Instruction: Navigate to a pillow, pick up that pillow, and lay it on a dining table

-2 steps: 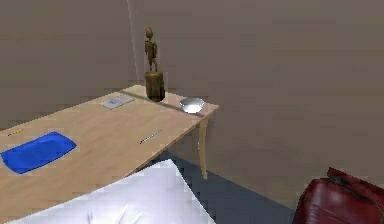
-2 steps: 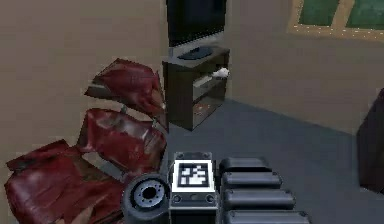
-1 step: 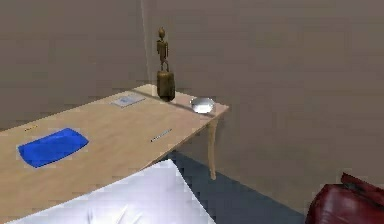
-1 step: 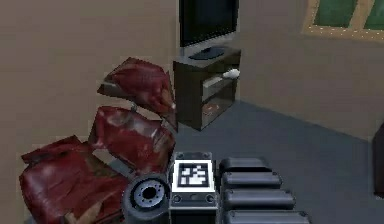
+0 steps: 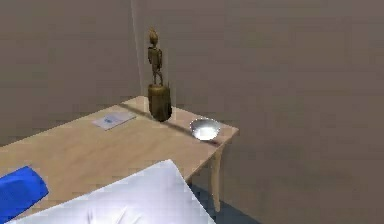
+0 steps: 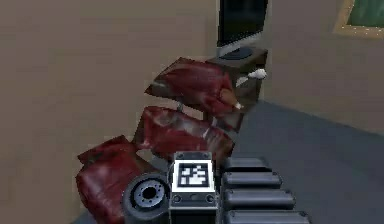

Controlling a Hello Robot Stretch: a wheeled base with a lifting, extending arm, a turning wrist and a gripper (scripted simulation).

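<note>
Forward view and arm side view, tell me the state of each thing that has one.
statue: upright on the table.
bowl: right way up near the table's corner.
white pillow: lying low in the forward view.
red cushions: tilted, piled one above another.
gripper: before a red cushion; cannot tell whether it holds anything.

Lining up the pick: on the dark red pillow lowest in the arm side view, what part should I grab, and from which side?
Probably its plump lower edge, coming from the picture's bottom, where the gripper sits. The lowest pillow seems to lie flattish with that side free, while the middle pillow crowds its upper right.
</note>
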